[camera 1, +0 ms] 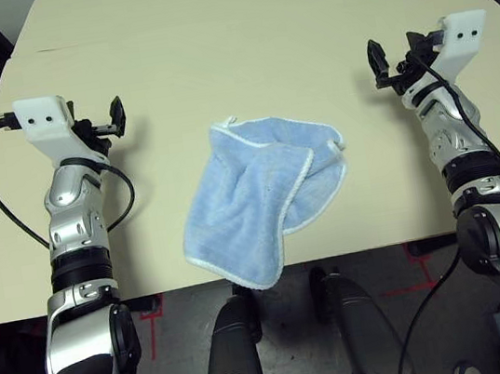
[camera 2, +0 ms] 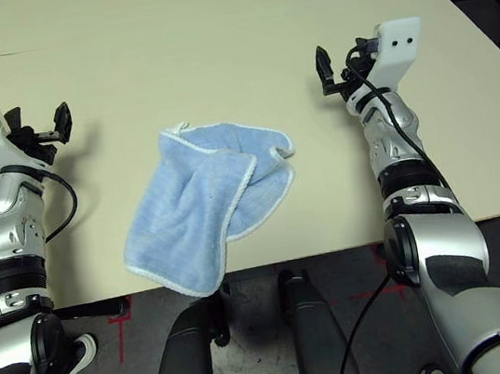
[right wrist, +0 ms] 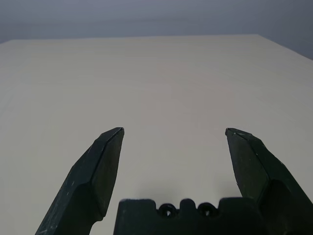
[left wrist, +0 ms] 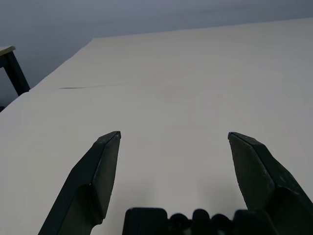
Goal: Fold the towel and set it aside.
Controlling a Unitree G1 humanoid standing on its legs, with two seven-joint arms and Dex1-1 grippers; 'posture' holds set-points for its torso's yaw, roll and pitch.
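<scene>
A: Towel (camera 1: 263,195) lies crumpled near the table's (camera 1: 210,42) near edge, its lowest corner hanging just over it, between the 2 arms.

B: And the grippers?

A: Left gripper (camera 1: 113,118) hovers left of it, jaws open and empty; right gripper (camera 1: 393,60) hovers right, likewise.

B: So folding hasn't begun?

A: Seemingly not. Next, I'd judge, both must descend and pinch corners to spread it flat.

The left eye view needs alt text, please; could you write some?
A crumpled light-blue towel lies at the near edge of a beige table, one corner overhanging. The open left gripper and open right gripper flank it, both apart from it.
</scene>
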